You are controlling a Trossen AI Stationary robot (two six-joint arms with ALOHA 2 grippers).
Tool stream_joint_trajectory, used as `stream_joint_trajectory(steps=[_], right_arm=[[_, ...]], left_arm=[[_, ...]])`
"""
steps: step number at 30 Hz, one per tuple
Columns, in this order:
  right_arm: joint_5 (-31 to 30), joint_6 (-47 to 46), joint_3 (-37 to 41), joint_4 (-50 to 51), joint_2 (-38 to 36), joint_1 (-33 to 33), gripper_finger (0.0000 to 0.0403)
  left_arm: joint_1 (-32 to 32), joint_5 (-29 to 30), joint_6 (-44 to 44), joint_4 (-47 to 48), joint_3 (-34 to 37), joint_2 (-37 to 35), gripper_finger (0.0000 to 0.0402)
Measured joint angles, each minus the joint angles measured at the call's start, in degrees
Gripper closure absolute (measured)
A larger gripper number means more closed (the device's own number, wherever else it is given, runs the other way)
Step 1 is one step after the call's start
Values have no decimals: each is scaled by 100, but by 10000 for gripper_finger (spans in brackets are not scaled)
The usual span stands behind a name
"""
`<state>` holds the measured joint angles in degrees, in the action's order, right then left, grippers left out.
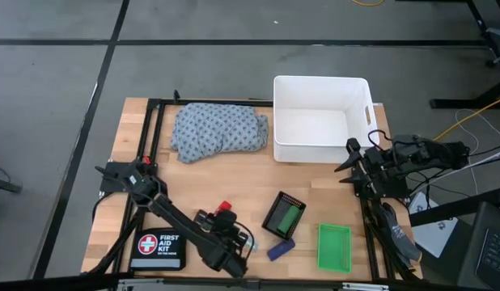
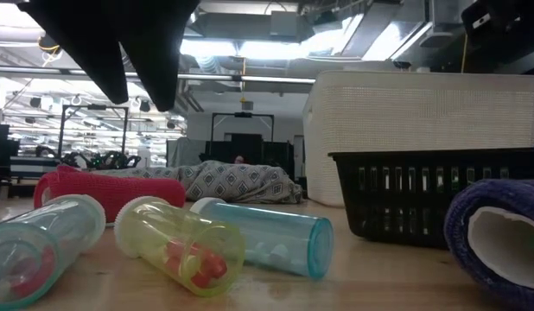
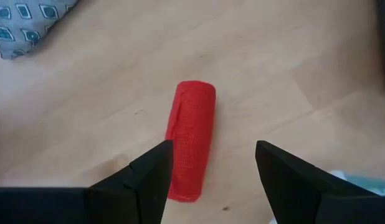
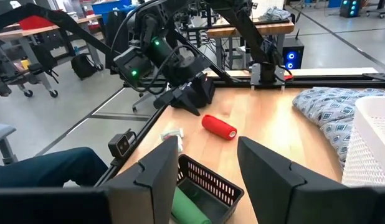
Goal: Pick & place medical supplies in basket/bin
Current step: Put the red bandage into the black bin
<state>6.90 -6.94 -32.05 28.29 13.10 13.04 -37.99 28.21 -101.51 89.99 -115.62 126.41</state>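
Left gripper jaws part open, above the woven red roll on pale wood surface; right gripper jaws part open too.

Pale wooden bench. White tub; blue-grey cloth patterned with small dark diamonds. Red roll, blue roll, green roll inside black mesh tray. Bright green tray. Black pouch, white lettering, white cross on a red disc.
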Motion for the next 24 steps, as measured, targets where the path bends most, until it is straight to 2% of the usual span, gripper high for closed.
stream_joint_trajectory(steps=[9,16,24], right_arm=[[17,-12,0,0,0,0,236],[16,-16,0,2,0,0,236],[17,-100,0,4,0,0,236]], left_arm=[[66,-671,169,-342,831,-5,175],[69,-649,319,-1455,1631,-375,175],[84,-863,126,-2095,2661,-702,176]])
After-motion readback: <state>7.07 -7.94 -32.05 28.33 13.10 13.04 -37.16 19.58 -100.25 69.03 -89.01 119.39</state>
